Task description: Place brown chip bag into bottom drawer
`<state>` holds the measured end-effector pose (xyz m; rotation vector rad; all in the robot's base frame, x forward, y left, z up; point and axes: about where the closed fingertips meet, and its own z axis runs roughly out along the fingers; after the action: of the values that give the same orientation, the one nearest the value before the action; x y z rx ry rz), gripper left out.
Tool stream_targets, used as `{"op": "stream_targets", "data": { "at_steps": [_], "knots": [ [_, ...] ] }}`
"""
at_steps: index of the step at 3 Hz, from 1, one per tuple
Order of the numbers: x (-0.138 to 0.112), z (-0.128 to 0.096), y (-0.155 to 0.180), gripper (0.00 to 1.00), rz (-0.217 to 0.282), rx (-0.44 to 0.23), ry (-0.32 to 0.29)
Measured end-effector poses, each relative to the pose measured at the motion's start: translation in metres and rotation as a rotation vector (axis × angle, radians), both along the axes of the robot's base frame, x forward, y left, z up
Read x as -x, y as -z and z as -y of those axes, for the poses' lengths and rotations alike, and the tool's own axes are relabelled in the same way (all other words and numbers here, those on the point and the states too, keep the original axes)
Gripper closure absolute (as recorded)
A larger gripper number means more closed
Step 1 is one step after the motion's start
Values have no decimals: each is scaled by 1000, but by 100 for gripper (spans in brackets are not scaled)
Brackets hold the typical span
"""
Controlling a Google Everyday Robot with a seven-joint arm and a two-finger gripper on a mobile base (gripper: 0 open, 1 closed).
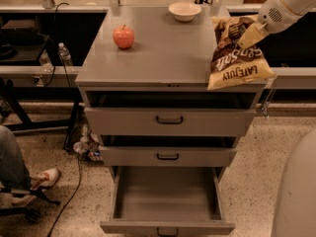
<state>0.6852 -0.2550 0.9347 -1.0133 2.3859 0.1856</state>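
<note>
Grey desk (168, 58) holds an apple (123, 36) and a bowl (184, 11). At its right edge the hand (251, 34) grips the brown chip bag (238, 65). Below, the bottom drawer (148, 226) is open.

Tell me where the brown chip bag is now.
In the camera view, the brown chip bag overhangs the cabinet top's right edge, held by the gripper, right of the bowl.
</note>
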Motion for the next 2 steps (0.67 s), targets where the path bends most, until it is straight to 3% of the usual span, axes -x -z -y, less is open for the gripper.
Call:
{"op": "stream_targets", "data": {
  "at_steps": [1, 2],
  "knots": [
    [8, -2, 14, 100, -20, 11, -22],
    [50, -12, 36, 100, -82, 3, -103]
  ]
}}
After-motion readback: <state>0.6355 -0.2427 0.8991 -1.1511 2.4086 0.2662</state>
